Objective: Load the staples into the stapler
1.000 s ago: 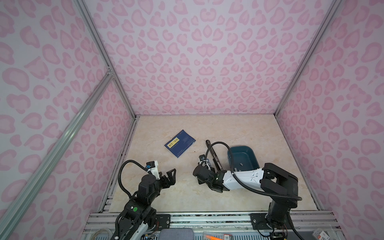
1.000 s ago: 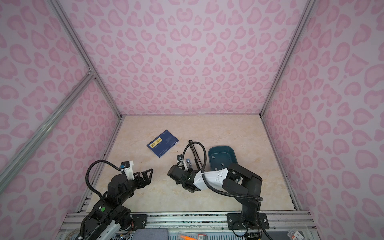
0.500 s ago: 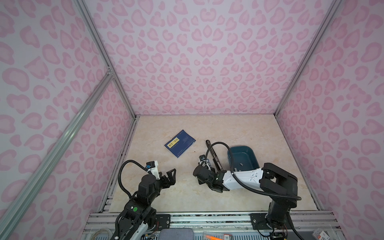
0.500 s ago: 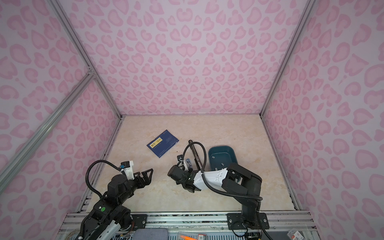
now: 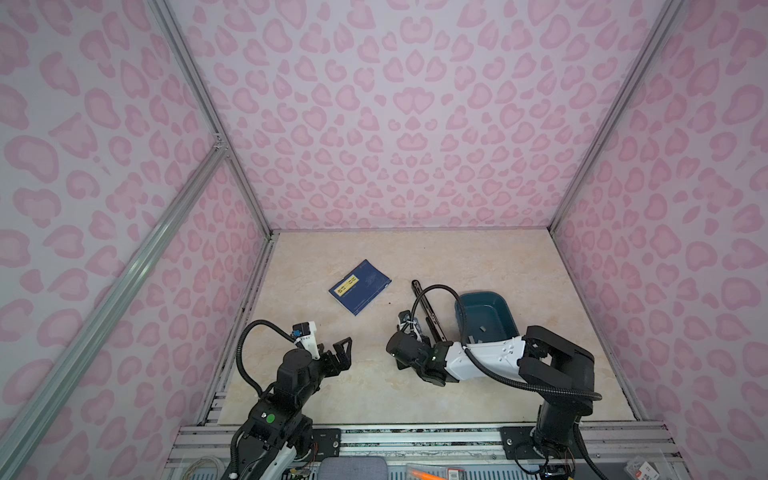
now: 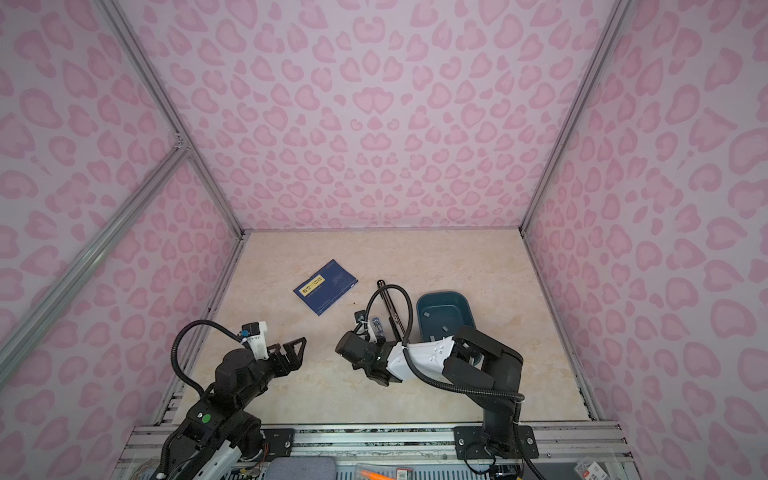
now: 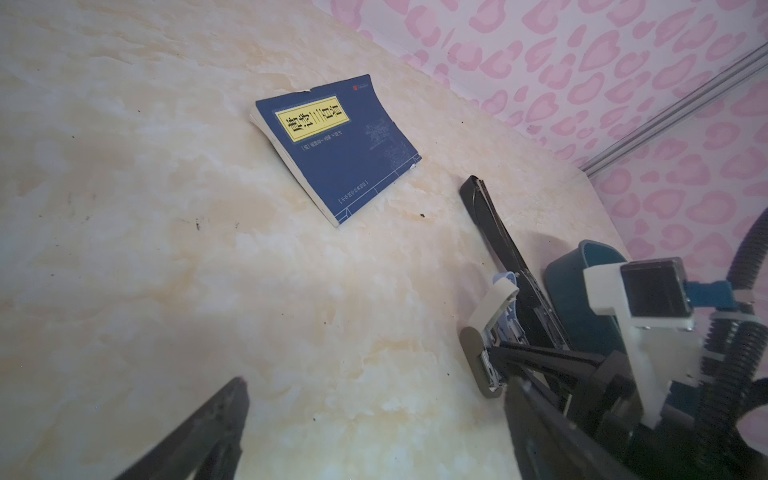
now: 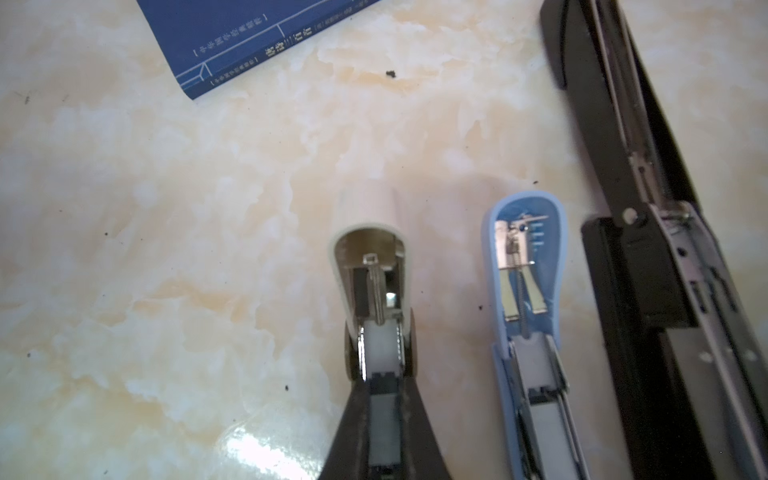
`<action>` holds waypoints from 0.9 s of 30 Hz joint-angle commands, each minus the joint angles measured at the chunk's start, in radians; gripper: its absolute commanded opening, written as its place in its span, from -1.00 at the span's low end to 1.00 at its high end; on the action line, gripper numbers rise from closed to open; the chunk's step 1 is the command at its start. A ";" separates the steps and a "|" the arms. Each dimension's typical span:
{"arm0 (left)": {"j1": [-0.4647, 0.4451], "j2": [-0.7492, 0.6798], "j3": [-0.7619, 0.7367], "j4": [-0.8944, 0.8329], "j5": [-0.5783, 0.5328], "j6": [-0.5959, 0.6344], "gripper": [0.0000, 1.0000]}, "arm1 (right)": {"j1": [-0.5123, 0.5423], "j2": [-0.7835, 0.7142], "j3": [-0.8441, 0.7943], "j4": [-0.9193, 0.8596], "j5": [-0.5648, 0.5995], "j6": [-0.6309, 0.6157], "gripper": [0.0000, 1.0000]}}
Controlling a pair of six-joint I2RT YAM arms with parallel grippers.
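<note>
A white stapler (image 8: 368, 249) lies open on the marble table, its lid (image 7: 494, 301) tipped up. My right gripper (image 8: 384, 386) is shut on a grey strip of staples (image 8: 384, 428), which sits in line with that stapler's open channel. In the left wrist view the right fingers (image 7: 540, 357) reach into the stapler's front end. More grey staples (image 6: 428, 315) lie in the teal bin (image 5: 503, 307). My left gripper (image 5: 345, 353) hovers open and empty to the left, well apart from the stapler.
An open blue stapler (image 8: 525, 249) lies right beside the white one. A long black stapler (image 5: 428, 307) lies open between it and the bin. A blue book (image 5: 359, 286) lies flat farther back on the left. Pink patterned walls enclose the table.
</note>
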 commanded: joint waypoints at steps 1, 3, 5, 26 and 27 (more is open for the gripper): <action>0.001 0.003 -0.002 0.025 0.003 0.000 0.95 | 0.006 0.003 -0.009 -0.023 0.007 0.019 -0.81; 0.001 0.002 -0.002 0.025 0.004 0.000 0.95 | 0.013 0.003 -0.013 -0.026 0.007 0.021 -0.74; 0.001 0.002 -0.002 0.024 0.004 0.000 0.95 | 0.017 0.001 -0.014 -0.024 0.008 0.021 -0.67; 0.000 0.003 -0.001 0.024 0.002 0.000 0.95 | 0.000 -0.078 -0.052 0.015 0.037 -0.023 -0.40; 0.000 0.003 -0.001 0.025 0.002 0.000 0.95 | -0.003 -0.072 -0.049 0.022 0.027 -0.025 -0.41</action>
